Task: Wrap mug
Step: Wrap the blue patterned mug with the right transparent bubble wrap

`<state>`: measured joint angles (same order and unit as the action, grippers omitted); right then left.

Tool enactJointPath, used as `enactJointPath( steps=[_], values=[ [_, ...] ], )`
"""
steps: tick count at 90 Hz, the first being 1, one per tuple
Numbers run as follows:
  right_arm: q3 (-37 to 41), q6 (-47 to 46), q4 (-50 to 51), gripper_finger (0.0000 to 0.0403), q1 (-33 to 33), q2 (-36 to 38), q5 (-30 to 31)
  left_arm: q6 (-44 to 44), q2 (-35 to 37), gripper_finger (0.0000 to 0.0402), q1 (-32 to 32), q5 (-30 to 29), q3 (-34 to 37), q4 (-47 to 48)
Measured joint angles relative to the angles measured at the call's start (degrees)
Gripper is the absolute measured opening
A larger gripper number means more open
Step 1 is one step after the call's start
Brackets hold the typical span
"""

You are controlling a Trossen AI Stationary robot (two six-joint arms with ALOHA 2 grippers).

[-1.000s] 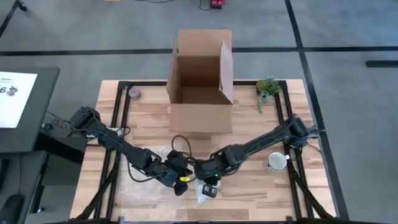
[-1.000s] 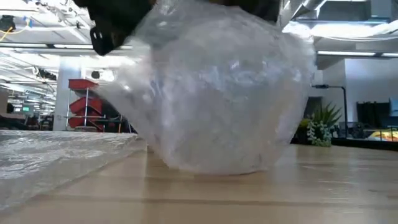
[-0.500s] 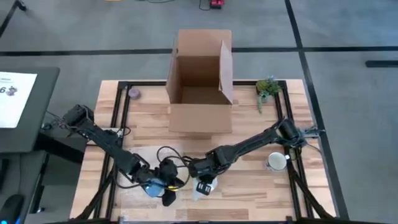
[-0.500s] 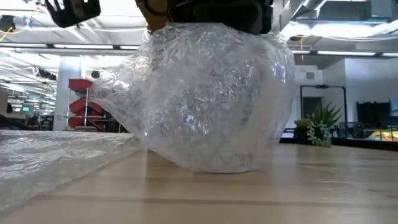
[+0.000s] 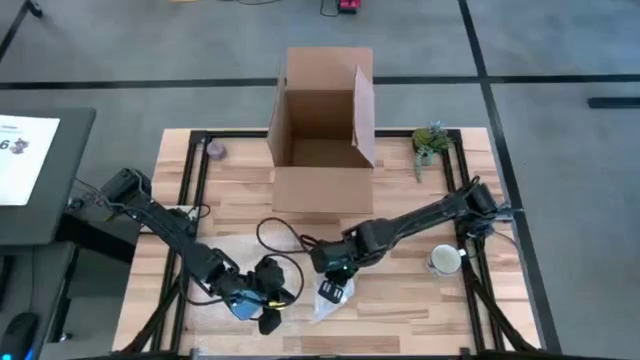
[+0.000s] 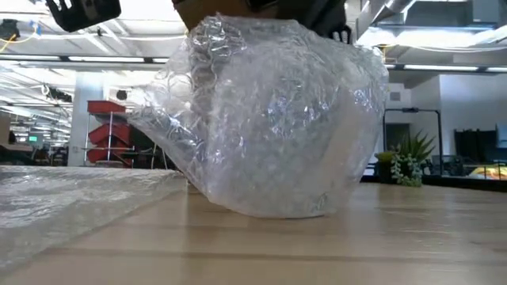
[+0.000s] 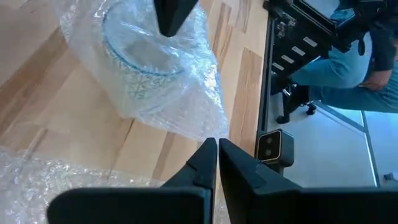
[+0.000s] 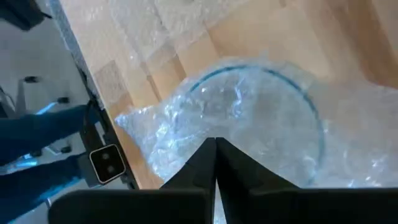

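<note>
A mug with a blue rim, bundled in clear bubble wrap, stands on the wooden table near its front edge. My right gripper is shut and points down at the bundle's top. My left gripper is shut and hovers to the bundle's left, clear of it, with the bundle ahead of its fingers. A loose sheet of bubble wrap lies flat on the table to the left. My right gripper comes from above, pointing down, and its shut fingertips meet the bubble wrap stretched over the mug's mouth. Whether any wrap is caught between the fingers I cannot tell. The bundle stands with its base on the table.
An open cardboard box stands at the table's far middle. A small green plant sits at the far right, a bare white mug at the right edge, and a small purple object at the far left. A person sits beyond the table's edge.
My left gripper has drawn back from the bundle toward the table's left and near edge. My right gripper has stayed over the bundle, shifting slightly toward the far edge. The wrapped mug has rocked a little and its wrap has changed shape on the left side.
</note>
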<state>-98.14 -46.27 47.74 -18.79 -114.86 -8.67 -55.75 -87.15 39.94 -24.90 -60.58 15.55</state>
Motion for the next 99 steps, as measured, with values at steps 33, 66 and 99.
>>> enactJointPath(
  steps=[33,66,99],
  values=[
    [-0.5,0.7,-0.8,0.0000,0.7,-10.2,3.5,4.5,0.0,0.0000,0.6,0.7,-6.2,-0.1],
    [-4.0,0.9,2.4,0.0000,1.2,-5.2,4.9,9.1,0.0,0.0000,0.6,0.6,-11.2,0.4],
    [-11.6,-1.7,9.7,0.0000,0.9,-4.9,4.3,8.1,0.0,0.0000,0.7,1.0,-12.1,0.1]
  ],
)
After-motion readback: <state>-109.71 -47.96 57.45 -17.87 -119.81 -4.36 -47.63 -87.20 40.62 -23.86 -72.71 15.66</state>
